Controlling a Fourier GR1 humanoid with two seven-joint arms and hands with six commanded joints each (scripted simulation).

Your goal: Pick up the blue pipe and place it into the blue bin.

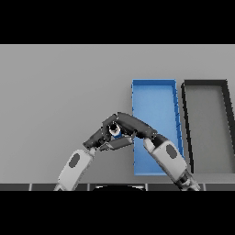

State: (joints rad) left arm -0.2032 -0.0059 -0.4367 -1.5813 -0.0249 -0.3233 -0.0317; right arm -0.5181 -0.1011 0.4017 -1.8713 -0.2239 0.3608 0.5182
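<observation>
A: Where is the blue pipe (117, 133) at this moment?

B: Just left of the blue bin (156, 98), near the lower part of the bin's left wall. Only a small patch of blue shows, with a pale bit just above it, tucked between the two hands. Whether it rests on the counter (59, 92) or is lifted off it I cannot tell.

A: Which hand has it?

B: The right hand (135, 126). Its arm comes up from the lower right, crossing over the near end of the blue bin, and the dark fingers reach leftward past the bin's left wall. They are curled round the pipe, with the thumb lying beneath it.

A: And the left hand (104, 131)?

B: It comes in from the lower left and its fingertips meet those of the right hand just above the pipe, so the two hands form a peak over it. Its fingers are bent, pressed against the pipe from the left.

A: What else is on the counter?

B: A black bin (206, 83) stands just beside the blue bin on its right, the two side by side with a narrow gap between them. Both are long and run away from the robot. The visible floor of the blue bin has nothing lying on it
</observation>
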